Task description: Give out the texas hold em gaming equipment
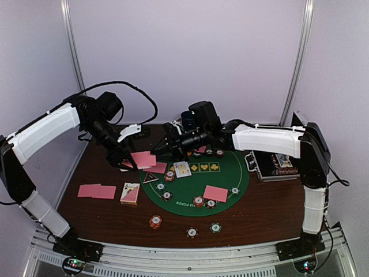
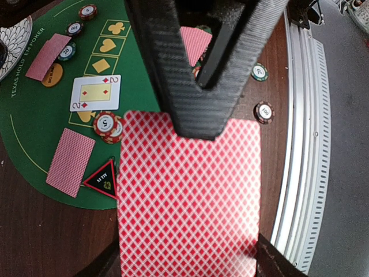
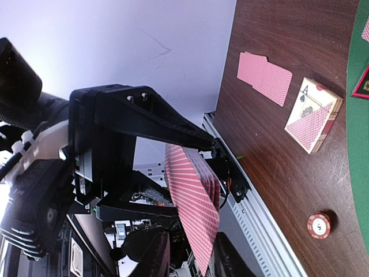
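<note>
Holds pink-backed playing cards (image 2: pixel 187 196) aloft in tightly clamped left gripper (image 2: pixel 199 112), presenting the stack to right gripper (image 1: pixel 163 149), likely for dealing; right jaws are partly open.

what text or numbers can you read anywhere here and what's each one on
"TEXAS HOLD'EM POKER": green mat, along its edge
"2": face-up diamond card
"100": chip on the bare wood
"25": stacked red chips on the mat
triangle marker on the mat: lettering only partly legible
</note>
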Tool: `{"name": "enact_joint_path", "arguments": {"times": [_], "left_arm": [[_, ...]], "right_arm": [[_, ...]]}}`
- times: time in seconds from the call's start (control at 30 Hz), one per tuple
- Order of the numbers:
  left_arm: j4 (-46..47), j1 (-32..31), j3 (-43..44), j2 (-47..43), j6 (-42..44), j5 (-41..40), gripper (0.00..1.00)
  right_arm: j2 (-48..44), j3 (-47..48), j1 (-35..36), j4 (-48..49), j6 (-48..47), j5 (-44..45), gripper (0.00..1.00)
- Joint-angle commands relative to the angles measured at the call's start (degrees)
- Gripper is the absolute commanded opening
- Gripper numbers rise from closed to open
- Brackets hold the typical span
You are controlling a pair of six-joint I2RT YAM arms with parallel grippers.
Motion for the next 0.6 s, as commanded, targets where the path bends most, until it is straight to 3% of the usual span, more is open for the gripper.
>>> {"name": "enact_joint_path", "arguments": {"times": [0.0,0.1,0.33,0.57], "left_arm": [[0.63,0.38,1.28,-0.40,0.25,0.20,0.00],[0.62,0.38,1.42,-0.40,0.17,0.22,0.00],[0.63,0.38,1.28,-0.56,0.17,0.19,0.00],[0.63,0.39,1.24,-0.50,0.08,0.13,0.00]], "right_arm": [[-2.02,-2.67,0.26,8.59,4.55,-1.47,0.33],[-1.11,-3.50,0.55,12.87,7.66,-1.86,0.36],[-0.13,-3.62,1.09,16.14,10.11,-2.11,0.24],[-0.97,-2.62,0.69,13.05,7.86,-2.58,0.01]]}}
